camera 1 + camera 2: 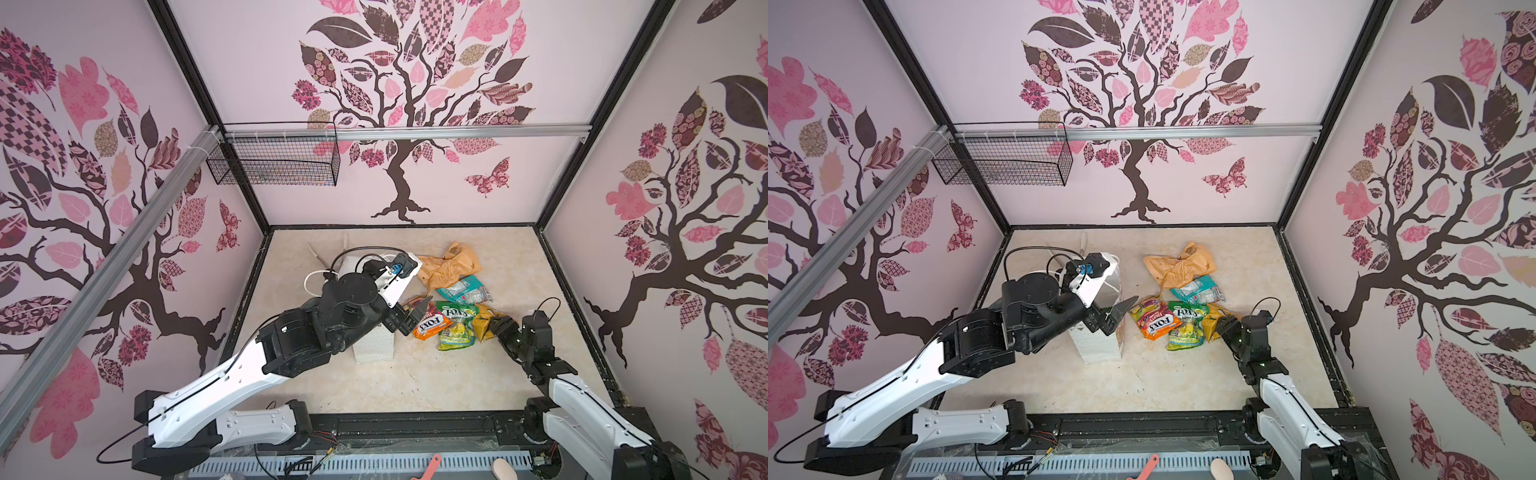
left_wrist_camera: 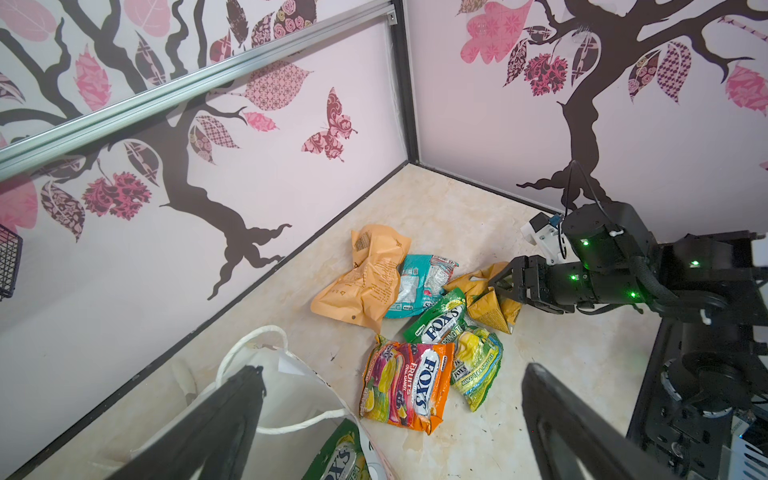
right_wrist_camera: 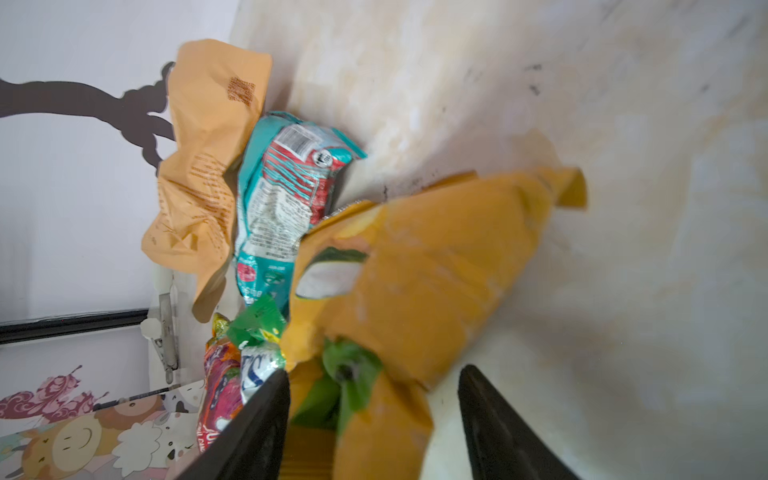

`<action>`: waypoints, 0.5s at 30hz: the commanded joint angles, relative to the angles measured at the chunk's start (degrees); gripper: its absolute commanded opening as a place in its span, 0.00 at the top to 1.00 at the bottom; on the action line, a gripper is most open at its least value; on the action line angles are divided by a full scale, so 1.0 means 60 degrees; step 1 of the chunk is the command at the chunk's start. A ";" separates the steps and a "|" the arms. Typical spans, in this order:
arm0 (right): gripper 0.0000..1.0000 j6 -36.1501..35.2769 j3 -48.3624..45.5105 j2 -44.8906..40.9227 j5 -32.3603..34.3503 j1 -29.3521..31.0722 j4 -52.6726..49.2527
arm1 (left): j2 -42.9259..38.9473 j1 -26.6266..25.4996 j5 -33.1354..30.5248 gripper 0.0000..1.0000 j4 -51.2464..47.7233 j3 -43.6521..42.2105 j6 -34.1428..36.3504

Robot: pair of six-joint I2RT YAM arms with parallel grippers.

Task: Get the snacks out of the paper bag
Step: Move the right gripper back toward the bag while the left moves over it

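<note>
The white paper bag (image 1: 374, 347) stands under my left arm. Its mouth (image 2: 291, 386) shows a green FOX'S packet (image 2: 340, 457) inside. My left gripper (image 2: 392, 370) hangs open above the bag's rim and holds nothing; both top views show it (image 1: 1117, 318). To the right of the bag, several snacks lie on the table: a tan-orange packet (image 1: 451, 266), a teal one (image 1: 463, 291), an orange-red FOX'S (image 1: 430, 324), a green-yellow FOX'S (image 1: 457, 328) and a small yellow-orange one (image 3: 436, 257). My right gripper (image 3: 374, 372) is open, its jaws apart on either side of the yellow-orange packet's end.
A black wire basket (image 1: 274, 160) hangs on the back wall below an aluminium rail. Enclosure walls close in the table at the back and on both sides. The bag's white cord handle (image 2: 249, 345) loops out toward the left wall. A pink tool (image 1: 430, 465) lies at the front edge.
</note>
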 commanded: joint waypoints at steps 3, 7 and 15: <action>0.14 -0.0204 0.0479 -0.1150 -0.0147 0.0008 -0.1175 | -0.0054 -0.0041 -0.0077 0.01 0.0201 -0.0087 -0.0148; 0.05 -0.0258 0.1114 -0.1843 -0.0520 0.0018 -0.1673 | -0.0067 -0.0051 -0.0130 0.01 0.0266 -0.0102 -0.0185; 0.04 -0.0443 0.2522 -0.2252 -0.1730 0.0248 -0.1640 | -0.0093 -0.0048 -0.0606 0.01 0.0387 -0.0065 -0.0345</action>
